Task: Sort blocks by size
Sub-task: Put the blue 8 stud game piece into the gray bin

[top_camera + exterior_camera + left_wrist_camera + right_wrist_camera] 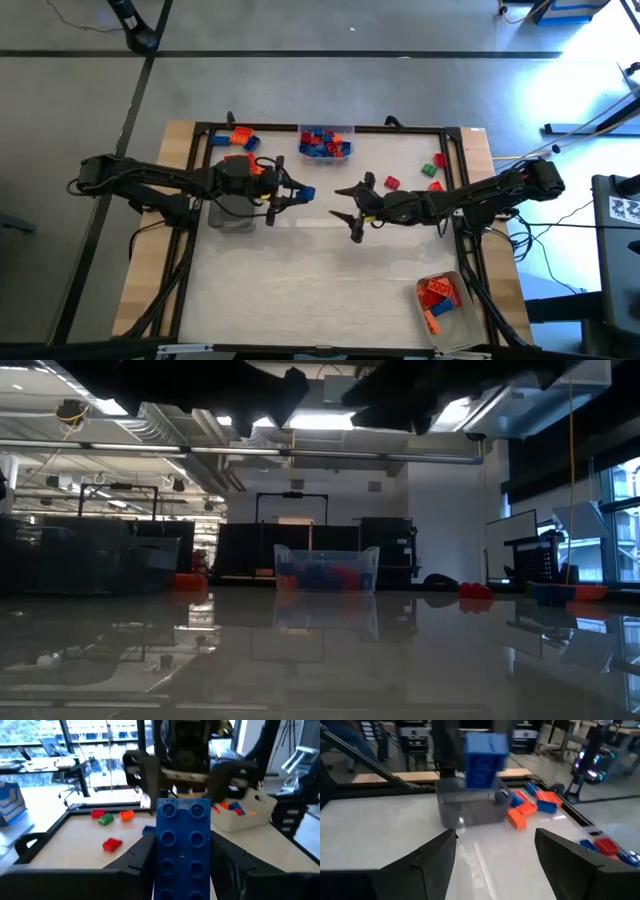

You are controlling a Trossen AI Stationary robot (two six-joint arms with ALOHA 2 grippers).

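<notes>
My left gripper is left of the table's middle, above the table, shut on a long blue studded brick that sticks out past its fingertips. My right gripper faces it from the right, open and empty, with its fingers spread wide. It sees the blue brick ahead. Loose red and green bricks lie on the table at the far right. Orange and blue bricks lie at the far left. My left gripper pinches the blue brick's two long sides between its two fingers, near the brick's rear end. The fingers are about level, point toward the table's right and lie along the brick. The brick is clear of the table, studs facing the wrist camera.
A clear tray stands under my left wrist. A clear tray of blue and red bricks is at the far middle, and one with orange bricks at the near right. A black frame rims the table.
</notes>
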